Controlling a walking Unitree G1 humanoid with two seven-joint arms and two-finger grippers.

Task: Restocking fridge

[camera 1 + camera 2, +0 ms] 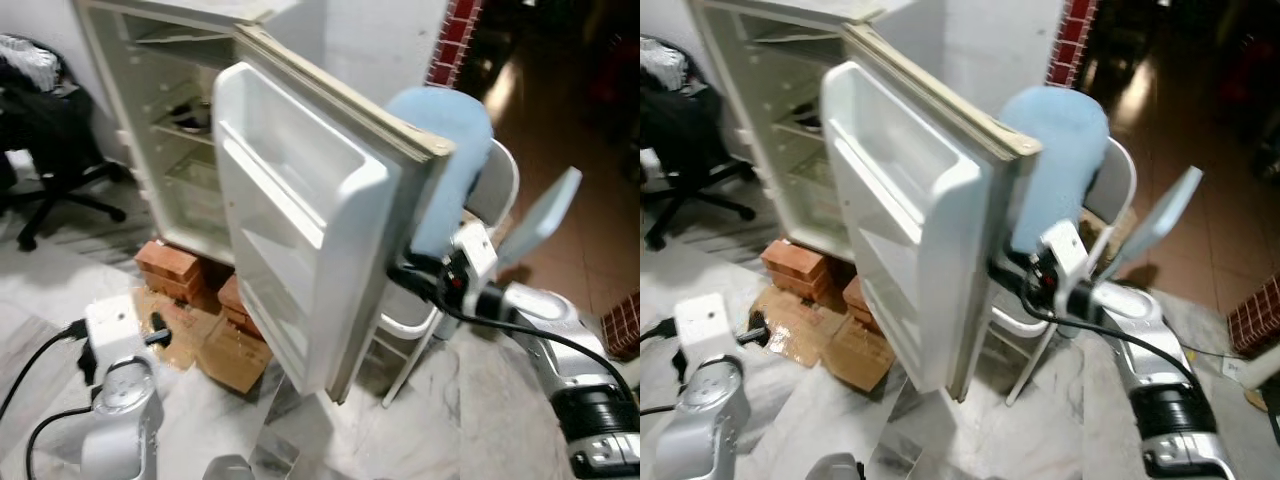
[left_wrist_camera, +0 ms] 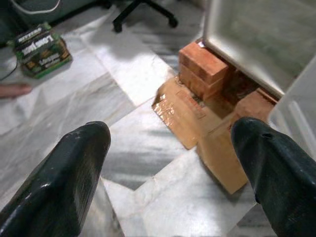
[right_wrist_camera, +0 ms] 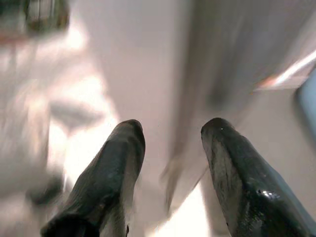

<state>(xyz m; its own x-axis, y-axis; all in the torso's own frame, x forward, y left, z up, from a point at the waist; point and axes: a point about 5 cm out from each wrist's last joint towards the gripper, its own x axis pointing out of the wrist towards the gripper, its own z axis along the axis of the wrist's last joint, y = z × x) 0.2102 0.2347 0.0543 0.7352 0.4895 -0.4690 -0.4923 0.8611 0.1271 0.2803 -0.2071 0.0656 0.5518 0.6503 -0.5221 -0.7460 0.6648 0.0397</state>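
We are standing before the white fridge (image 1: 170,130), its door (image 1: 300,230) swung wide open toward us, door shelves bare. Our right pincer (image 1: 400,272) is reaching behind the door's outer edge, beside a white chair (image 1: 480,200) draped in blue; its wrist view, blurred, is showing the two fingers (image 3: 232,173) spread apart around nothing. Our left pincer (image 2: 168,173) is hovering low, wide open, over marble floor (image 2: 123,148). That wrist view is revealing bricks (image 2: 205,66) and cardboard (image 2: 187,113) under the fridge, plus a green carton (image 2: 42,49).
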